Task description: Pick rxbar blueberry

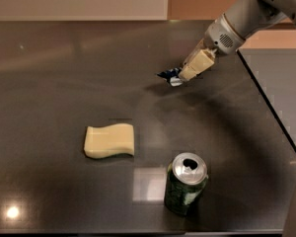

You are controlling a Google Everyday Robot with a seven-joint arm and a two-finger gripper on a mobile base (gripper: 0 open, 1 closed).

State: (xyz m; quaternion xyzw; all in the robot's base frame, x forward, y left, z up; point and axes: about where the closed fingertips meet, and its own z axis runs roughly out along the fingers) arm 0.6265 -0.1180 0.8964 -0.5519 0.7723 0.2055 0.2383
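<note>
gripper: hung over far right of table, clenched on snack bar.
snack bar: jutted leftward from fingertips, apparently just clear of table.
sponge, can: stood well apart, nearer camera.

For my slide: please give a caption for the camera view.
Gripper holds the rxbar blueberry over the table, beyond sponge and can.

No legible text: the rxbar blueberry wrapper shows dark blue with a pale smudge, and the print on the green can can't be read. The hand is over the bench, far right, pinching the bar's end.
</note>
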